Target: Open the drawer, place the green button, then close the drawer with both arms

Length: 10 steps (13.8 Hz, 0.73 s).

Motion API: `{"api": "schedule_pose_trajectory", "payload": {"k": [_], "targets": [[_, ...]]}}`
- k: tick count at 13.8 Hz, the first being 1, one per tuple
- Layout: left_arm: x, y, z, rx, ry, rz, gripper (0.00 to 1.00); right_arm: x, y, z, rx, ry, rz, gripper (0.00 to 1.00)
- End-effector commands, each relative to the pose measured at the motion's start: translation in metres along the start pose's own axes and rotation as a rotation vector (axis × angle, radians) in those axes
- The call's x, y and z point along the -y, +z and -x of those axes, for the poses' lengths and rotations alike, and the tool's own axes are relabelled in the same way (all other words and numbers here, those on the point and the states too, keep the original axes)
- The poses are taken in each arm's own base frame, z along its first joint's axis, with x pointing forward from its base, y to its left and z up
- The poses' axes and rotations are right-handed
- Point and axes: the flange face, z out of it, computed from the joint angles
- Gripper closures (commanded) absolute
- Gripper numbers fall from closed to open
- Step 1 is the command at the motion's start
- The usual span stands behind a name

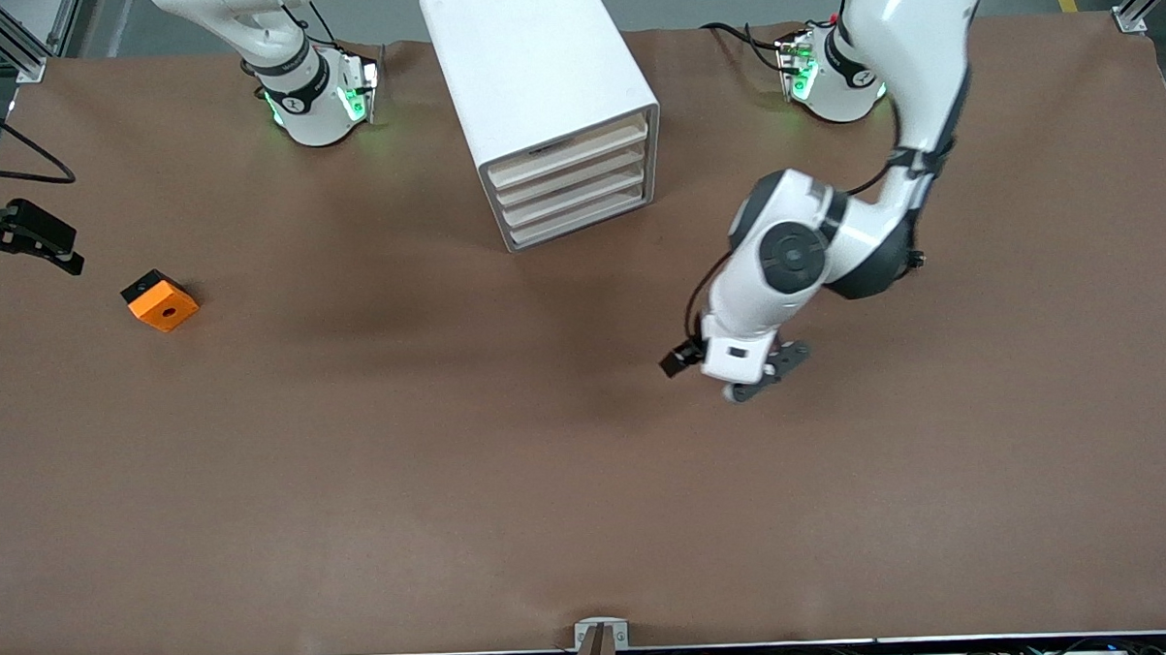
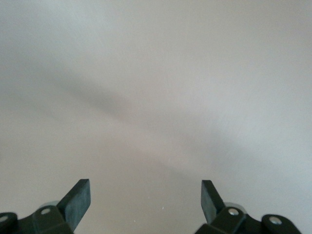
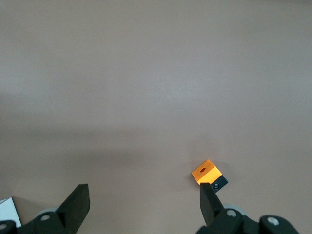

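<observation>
The white cabinet (image 1: 535, 67) stands at the robots' side of the table, between the two bases. Its four cream-fronted drawers (image 1: 570, 180) are all pushed in. The button is out of view. My left gripper (image 1: 761, 375) (image 2: 146, 187) hangs open over bare brown table, nearer to the front camera than the cabinet, with nothing between its fingers. My right gripper (image 1: 26, 260) (image 3: 145, 190) is open and empty above the right arm's end of the table, beside an orange cube (image 1: 160, 301) (image 3: 206, 171).
The orange cube has a hole in its top and a black part on one side (image 3: 219, 184). A brown mat (image 1: 453, 487) covers the whole table. A small metal bracket (image 1: 601, 637) sits at the table's edge nearest the front camera.
</observation>
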Motion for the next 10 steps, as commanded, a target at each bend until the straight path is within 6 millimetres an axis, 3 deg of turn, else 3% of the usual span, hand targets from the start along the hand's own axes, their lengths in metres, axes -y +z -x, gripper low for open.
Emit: {"api": "schedule_pose_trajectory", "payload": {"k": [1, 4, 6, 8, 10], "targets": [[0.028, -0.059, -0.025, -0.045, -0.047, 0.011, 0.0, 0.003, 0.001, -0.006, 0.012, -0.006, -0.008, 0.0], [0.06, -0.113, -0.056, -0.072, -0.116, 0.019, 0.0, 0.005, 0.005, -0.008, 0.015, 0.002, -0.04, 0.0], [0.07, -0.133, -0.066, -0.083, -0.116, 0.003, 0.0, 0.004, 0.006, -0.008, 0.017, 0.01, -0.056, 0.0], [0.075, -0.154, -0.07, -0.117, -0.008, -0.082, 0.0, 0.008, 0.006, -0.009, 0.017, 0.003, -0.054, 0.0], [0.079, -0.189, -0.07, -0.099, 0.16, -0.152, 0.0, 0.008, 0.006, -0.009, 0.018, -0.002, -0.045, 0.0]]}}
